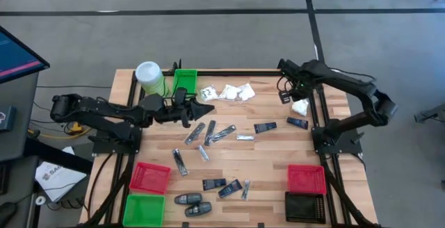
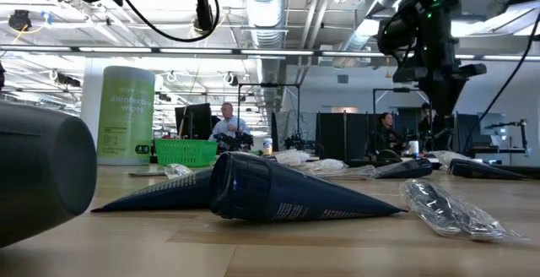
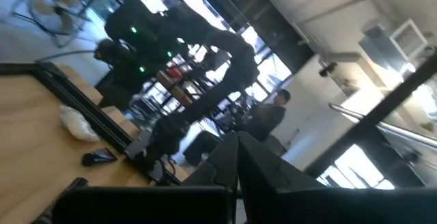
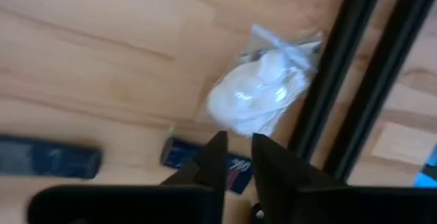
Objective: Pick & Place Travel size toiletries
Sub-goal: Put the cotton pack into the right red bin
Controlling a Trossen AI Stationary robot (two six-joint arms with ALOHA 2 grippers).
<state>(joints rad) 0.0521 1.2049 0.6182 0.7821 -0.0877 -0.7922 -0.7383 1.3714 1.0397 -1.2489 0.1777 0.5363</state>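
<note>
Travel size toiletries lie scattered on the wooden table: white sachets [image 1: 236,91], silvery tubes [image 1: 208,132], dark packets [image 1: 265,126] and black oval pieces [image 1: 188,199]. One white sachet [image 1: 300,106] lies alone at the far right beside a black rail. My right gripper [image 4: 237,149] points down a little above the table, just short of this sachet [image 4: 263,91]. Its fingers stand a narrow gap apart with nothing between them, and a dark packet [image 4: 235,168] lies on the table below. My left gripper [image 1: 203,108] hovers shut and empty at the far left, pointing about level toward the right.
A tall green canister [image 1: 149,77] and a green bin [image 1: 184,80] stand at the far left. A red bin [image 1: 150,177] and a green bin [image 1: 144,208] sit near left, and a red bin [image 1: 306,178] and a black bin [image 1: 305,206] near right. Black rails [image 4: 355,80] run beside the sachet.
</note>
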